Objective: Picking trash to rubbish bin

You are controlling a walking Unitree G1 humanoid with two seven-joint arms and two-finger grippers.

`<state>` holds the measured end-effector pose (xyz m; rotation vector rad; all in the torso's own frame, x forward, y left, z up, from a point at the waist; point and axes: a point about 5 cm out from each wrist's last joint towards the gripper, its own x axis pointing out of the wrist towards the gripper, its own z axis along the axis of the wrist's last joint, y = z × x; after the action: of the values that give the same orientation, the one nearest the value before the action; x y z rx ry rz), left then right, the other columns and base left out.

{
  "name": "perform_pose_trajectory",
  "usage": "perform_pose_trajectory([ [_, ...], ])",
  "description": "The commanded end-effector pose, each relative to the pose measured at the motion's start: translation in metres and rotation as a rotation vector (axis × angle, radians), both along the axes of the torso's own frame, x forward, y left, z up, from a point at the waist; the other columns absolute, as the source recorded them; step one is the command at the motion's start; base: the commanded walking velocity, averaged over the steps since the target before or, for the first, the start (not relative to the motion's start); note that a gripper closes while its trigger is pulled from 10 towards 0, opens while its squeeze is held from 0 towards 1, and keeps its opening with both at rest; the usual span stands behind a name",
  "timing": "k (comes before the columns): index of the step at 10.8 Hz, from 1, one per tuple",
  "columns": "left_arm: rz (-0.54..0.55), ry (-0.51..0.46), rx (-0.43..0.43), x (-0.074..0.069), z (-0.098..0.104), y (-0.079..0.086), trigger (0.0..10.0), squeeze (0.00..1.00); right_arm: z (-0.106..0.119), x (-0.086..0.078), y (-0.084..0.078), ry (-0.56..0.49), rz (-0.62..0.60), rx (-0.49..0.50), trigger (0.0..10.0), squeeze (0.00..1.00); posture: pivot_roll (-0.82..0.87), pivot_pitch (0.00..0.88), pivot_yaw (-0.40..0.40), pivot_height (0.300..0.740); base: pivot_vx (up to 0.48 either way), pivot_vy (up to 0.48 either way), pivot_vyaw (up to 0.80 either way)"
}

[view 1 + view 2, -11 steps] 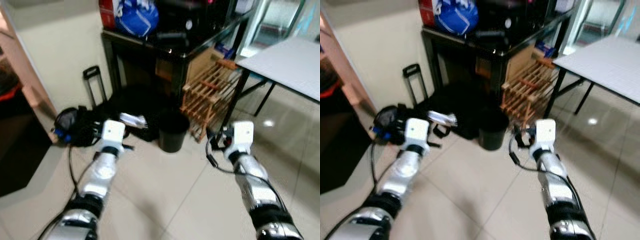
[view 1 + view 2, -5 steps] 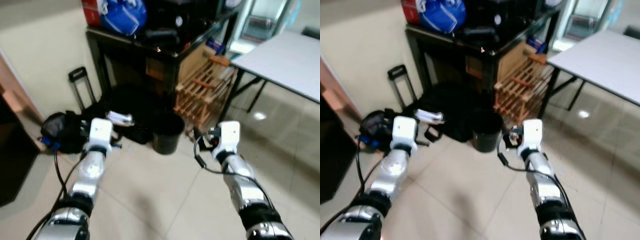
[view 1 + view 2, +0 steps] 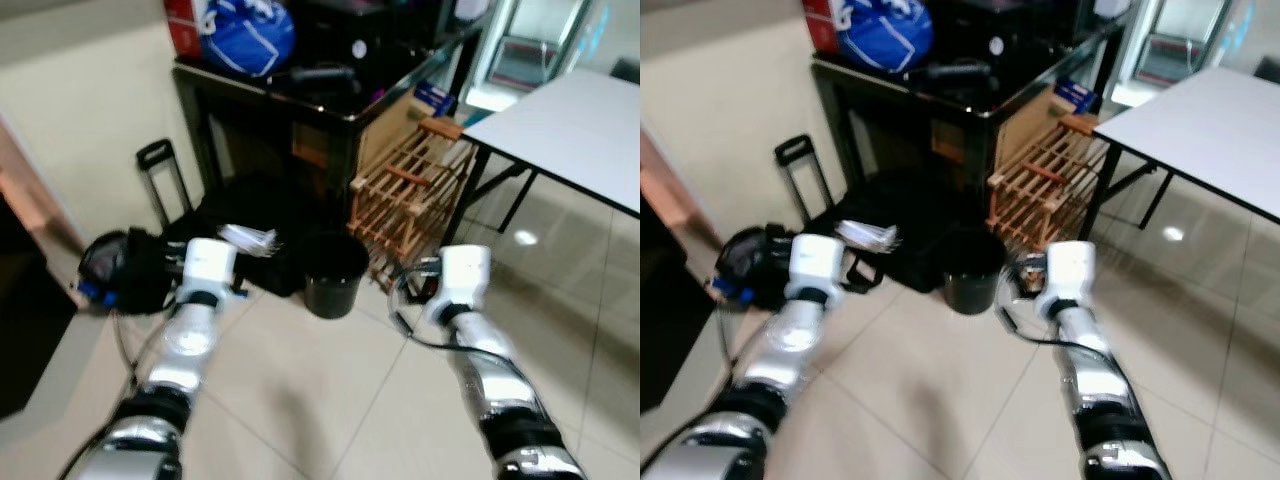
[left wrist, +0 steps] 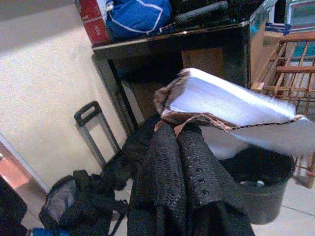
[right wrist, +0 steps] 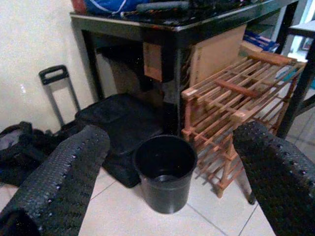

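The rubbish bin (image 3: pixel 334 273) stands on the floor in front of the table (image 3: pixel 330 95). Right of the bin, a wooden rack (image 3: pixel 412 200) leans beside the table. Left of the bin lies a suitcase (image 3: pixel 235 215), with a backpack (image 3: pixel 120 270) farther left. Above the suitcase, left of the bin, the left gripper (image 4: pixel 183 129) holds a wrapper (image 3: pixel 246 238). The right gripper (image 5: pixel 167 162) hangs right of the bin.
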<state>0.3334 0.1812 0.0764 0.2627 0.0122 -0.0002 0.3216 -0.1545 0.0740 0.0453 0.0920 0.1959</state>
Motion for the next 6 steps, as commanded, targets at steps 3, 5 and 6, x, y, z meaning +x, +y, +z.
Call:
perform_pose_trajectory([
  [3, -0.022, 0.005, -0.01, 0.0008, -0.0012, -0.0117, 10.0, 0.0, 0.0035, 0.0012, -0.013, -0.01, -0.029, -0.012, 10.0, 0.0, 0.01, 0.015, 0.024, 0.74, 0.334, 0.0, 0.0],
  [5, -0.021, 0.005, -0.01, 0.0006, -0.0014, -0.011, 10.0, 0.0, 0.0036, 0.0013, -0.0118, -0.012, -0.027, -0.013, 10.0, 0.0, 0.0, 0.011, 0.026, 0.74, 0.334, 0.0, 0.0],
  [6, -0.022, 0.004, -0.009, 0.0006, -0.0012, -0.0109, 10.0, 0.0, 0.0037, 0.0015, -0.0113, -0.013, -0.027, -0.012, 10.0, 0.0, 0.0, 0.005, 0.028, 0.74, 0.334, 0.0, 0.0],
])
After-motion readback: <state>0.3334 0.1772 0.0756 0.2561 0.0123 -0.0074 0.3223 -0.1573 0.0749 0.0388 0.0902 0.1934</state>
